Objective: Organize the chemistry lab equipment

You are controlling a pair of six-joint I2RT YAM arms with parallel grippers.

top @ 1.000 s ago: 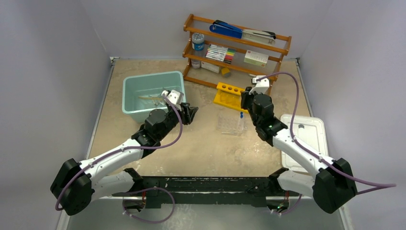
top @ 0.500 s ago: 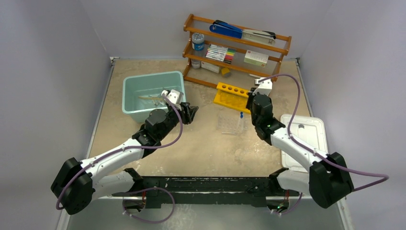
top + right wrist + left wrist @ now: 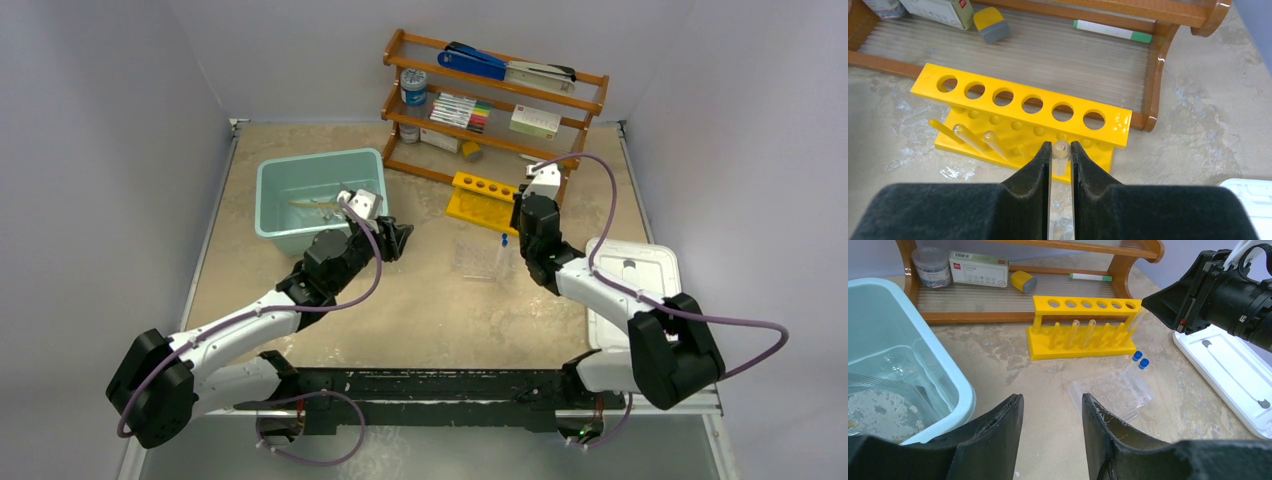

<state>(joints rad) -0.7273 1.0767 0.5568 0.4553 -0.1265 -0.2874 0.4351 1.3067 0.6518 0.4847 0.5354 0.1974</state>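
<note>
Worktop (image 3: 420, 300): carrying yellow test-tube rack (image 3: 1023, 107), just before wooden shelf (image 3: 1158, 65) | right tool (image 3: 1061, 146): clenched on clear test tube (image 3: 1061, 156) at rack's right end | left tool (image 3: 1052, 400): released, hovering beside teal bin (image 3: 955, 390) | square clear dish (image 3: 1113, 390): flat, near rack's front.

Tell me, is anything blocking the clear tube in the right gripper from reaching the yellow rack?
Nothing visible does. The right gripper holds the clear tube at the yellow rack; two tubes already racked sit further along it.
</note>
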